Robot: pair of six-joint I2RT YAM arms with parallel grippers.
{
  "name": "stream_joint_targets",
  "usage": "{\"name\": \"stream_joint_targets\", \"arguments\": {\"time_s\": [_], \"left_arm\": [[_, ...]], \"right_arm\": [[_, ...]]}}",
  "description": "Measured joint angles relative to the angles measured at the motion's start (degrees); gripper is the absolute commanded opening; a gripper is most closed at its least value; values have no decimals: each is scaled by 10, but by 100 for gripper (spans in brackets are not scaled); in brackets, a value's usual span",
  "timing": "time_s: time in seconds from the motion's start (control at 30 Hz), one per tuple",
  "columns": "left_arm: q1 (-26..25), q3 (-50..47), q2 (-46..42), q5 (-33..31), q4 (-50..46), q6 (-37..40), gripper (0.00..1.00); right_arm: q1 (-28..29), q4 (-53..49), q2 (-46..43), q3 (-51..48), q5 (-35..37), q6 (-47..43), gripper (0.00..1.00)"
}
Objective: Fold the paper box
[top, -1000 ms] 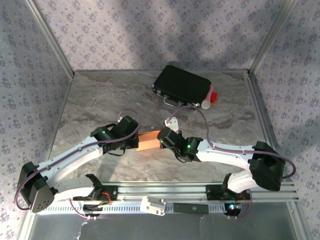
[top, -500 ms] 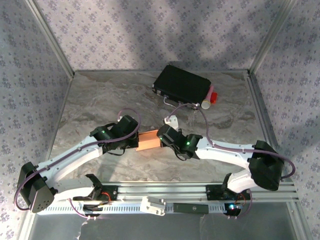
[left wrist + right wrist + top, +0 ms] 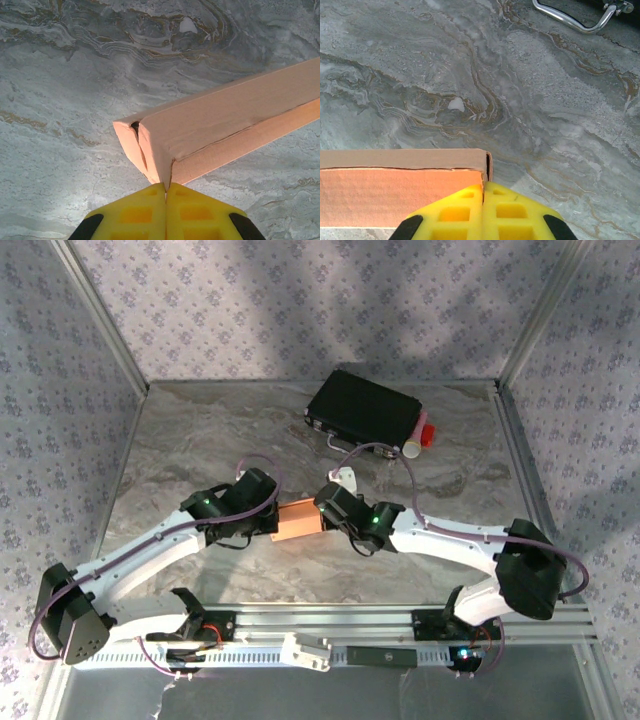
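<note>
No readable text, label or number anywhere.

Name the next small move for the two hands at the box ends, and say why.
Probably a short push by the left hand into its end of the paper box, with the right hand bracing the far end. Both hands are shut, each against one end, and the left-end flap shows a dark gap, so it looks not fully tucked.

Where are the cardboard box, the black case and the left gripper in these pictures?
box (image 3: pixel 298 521), top view, middle of its salmon upper face.
case (image 3: pixel 362 410), top view, centre of its black lid.
left gripper (image 3: pixel 165 187), left wrist view, where its yellow fingertips meet.
</note>
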Motion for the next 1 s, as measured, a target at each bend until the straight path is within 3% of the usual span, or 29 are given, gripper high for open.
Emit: {"name": "stream_joint_targets", "arguments": {"time_s": [1.0], "left_arm": [[34,0,-3,49,14,-2,6]], "right_arm": [[-13,-10,6,13,-21,-5,0]]}}
